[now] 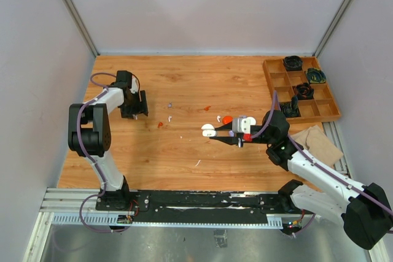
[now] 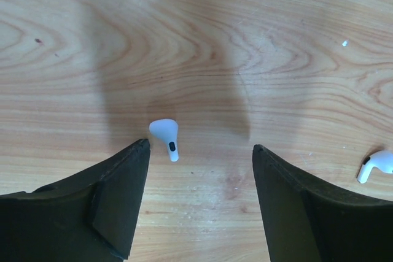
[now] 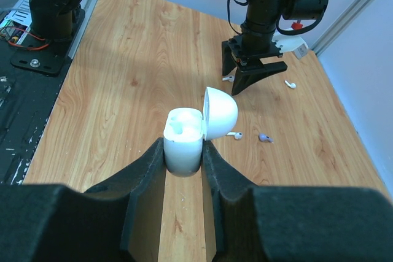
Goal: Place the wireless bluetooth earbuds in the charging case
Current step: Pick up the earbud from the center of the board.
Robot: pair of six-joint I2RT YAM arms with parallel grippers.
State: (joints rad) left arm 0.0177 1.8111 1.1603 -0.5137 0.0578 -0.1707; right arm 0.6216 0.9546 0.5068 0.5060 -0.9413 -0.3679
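- Two fingers of the right gripper (image 3: 183,154) are clamped on the body of the charging case (image 3: 183,128), nearest the arm bases. The lid (image 3: 220,113) is hinged up and the wells are exposed.
- Just beyond the case, a stray white earbud (image 3: 234,134) and a pale purple earbud (image 3: 264,137) lie on the table (image 3: 141,59), both untouched.
- Farther out, the left gripper (image 2: 199,145) hangs over the table with its jaws apart. The target earbud (image 2: 164,133), white, lies between them, close to the finger at the left of the wrist view. No contact is visible.
- Step in hand, as judged: pick-up of an earbud by the left arm while the right arm presents the case.
- Next move calls for centring the jaws on the target earbud, lowering, and closing lightly. Off-centre closure may flick it away.
- At the far right corner stands a wooden tray (image 1: 273,84), not involved.
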